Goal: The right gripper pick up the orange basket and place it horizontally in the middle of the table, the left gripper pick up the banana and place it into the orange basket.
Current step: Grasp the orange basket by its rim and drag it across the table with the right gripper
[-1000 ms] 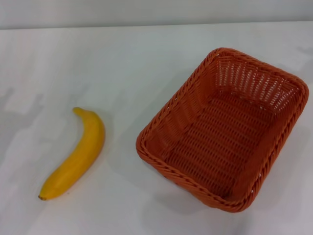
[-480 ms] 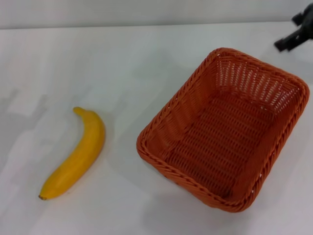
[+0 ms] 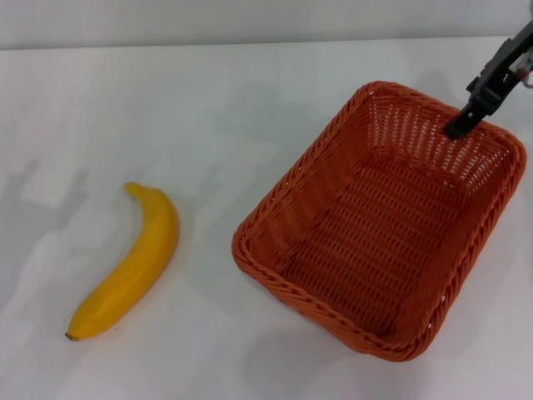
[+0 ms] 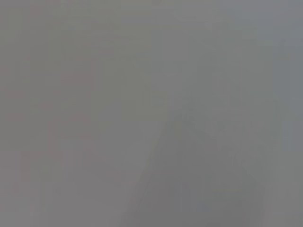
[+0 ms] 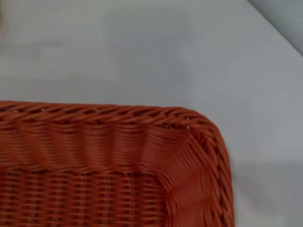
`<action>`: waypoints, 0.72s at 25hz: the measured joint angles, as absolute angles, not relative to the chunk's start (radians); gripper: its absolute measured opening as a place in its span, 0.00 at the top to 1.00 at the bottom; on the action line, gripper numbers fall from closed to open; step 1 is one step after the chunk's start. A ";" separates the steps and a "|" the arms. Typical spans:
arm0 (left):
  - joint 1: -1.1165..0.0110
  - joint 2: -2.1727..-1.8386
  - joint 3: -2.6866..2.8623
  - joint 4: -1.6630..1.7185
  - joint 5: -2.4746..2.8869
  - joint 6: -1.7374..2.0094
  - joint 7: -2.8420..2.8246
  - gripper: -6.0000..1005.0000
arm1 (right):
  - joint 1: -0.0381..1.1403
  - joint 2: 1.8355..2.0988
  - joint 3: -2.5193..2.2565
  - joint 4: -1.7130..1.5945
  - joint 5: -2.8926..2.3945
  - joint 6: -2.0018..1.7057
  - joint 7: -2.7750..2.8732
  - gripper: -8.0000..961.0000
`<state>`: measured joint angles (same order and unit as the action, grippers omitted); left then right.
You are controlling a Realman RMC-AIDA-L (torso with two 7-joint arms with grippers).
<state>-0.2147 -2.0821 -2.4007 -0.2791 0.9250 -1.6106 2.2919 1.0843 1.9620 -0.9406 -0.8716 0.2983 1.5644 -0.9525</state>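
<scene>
The orange basket (image 3: 383, 221) sits empty on the white table (image 3: 208, 108), at the right and turned at an angle. Over its far right rim hangs my right gripper (image 3: 463, 125), seen only in part, dark and chunky, coming in from the right edge. The right wrist view looks down on a corner of the orange basket (image 5: 118, 156) and its braided rim. The banana (image 3: 129, 262) lies on the table at the left, dark tip toward me, well apart from the basket. My left gripper is out of view; the left wrist view is a blank grey.
White table surface stretches between the banana and the basket and across the far side. The table's far edge (image 3: 250, 42) meets a grey wall. Faint shadows fall on the table at the far left.
My right gripper has come in from the upper right corner and moved down and left to the basket's far right rim. Banana and basket have not moved.
</scene>
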 joint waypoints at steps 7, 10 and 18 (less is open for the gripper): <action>-0.222 -2.082 -2.401 -0.267 0.939 -1.625 2.295 0.11 | 1.133 1.986 -0.964 -0.756 0.224 1.475 -0.949 0.20; -0.223 -2.082 -2.401 -0.267 0.941 -1.625 2.296 0.11 | 1.155 1.991 -0.982 -0.693 0.222 1.441 -0.951 0.20; -0.226 -2.082 -2.401 -0.267 0.952 -1.625 2.298 0.11 | 1.195 2.000 -1.042 -0.588 0.219 1.368 -0.946 0.23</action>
<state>-0.2256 -2.0815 -2.4006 -0.2669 0.9519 -1.6246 2.2977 1.1950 1.9996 -1.0418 -0.5878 0.2188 1.3677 -0.9459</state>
